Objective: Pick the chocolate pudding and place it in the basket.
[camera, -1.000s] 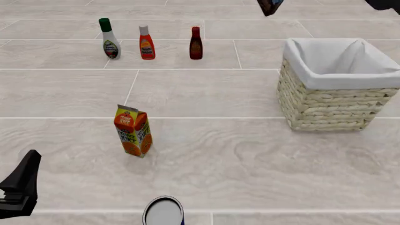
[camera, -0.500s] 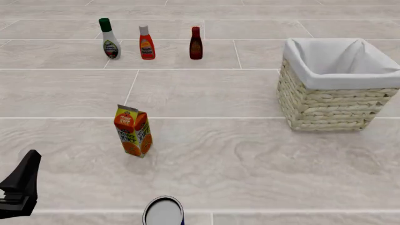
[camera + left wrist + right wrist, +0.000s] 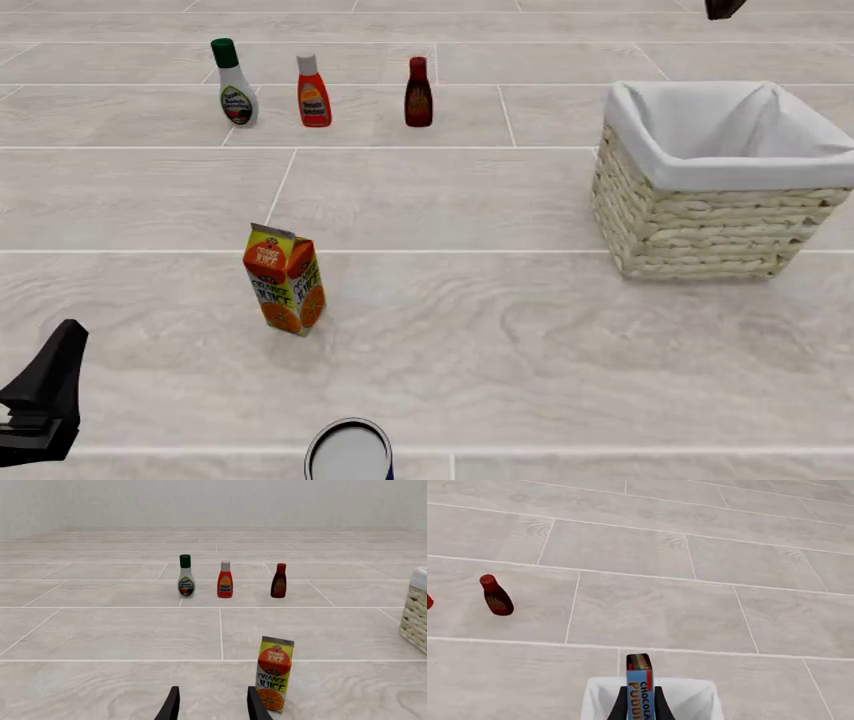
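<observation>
— Since half a second ago, when nothing of the right arm was seen in the front view, a dark sliver has come back at the top edge, beyond the basket (image 3: 627,150); the table's things are unchanged.

— How are the jaws found?

— In the right wrist view the right gripper (image 3: 640,705) is seen closed on the chocolate pudding (image 3: 639,685), the carton held upright and edge-on between the fingers. Below it the white lining of the basket (image 3: 694,700) is seen, so the carton is judged to be in the air, above or close to the opening. The left gripper (image 3: 212,707) is held parted, with nothing between its fingers, low near the orange juice carton (image 3: 274,680).

— What could be spoiled from here?

— If the carton is let go too near a wall, the rim could be struck and the carton tipped outside. Alignment cannot be confirmed from the front view, where little of the arm is shown. The sauce bottle (image 3: 496,596) stands well apart and is not threatened.
</observation>
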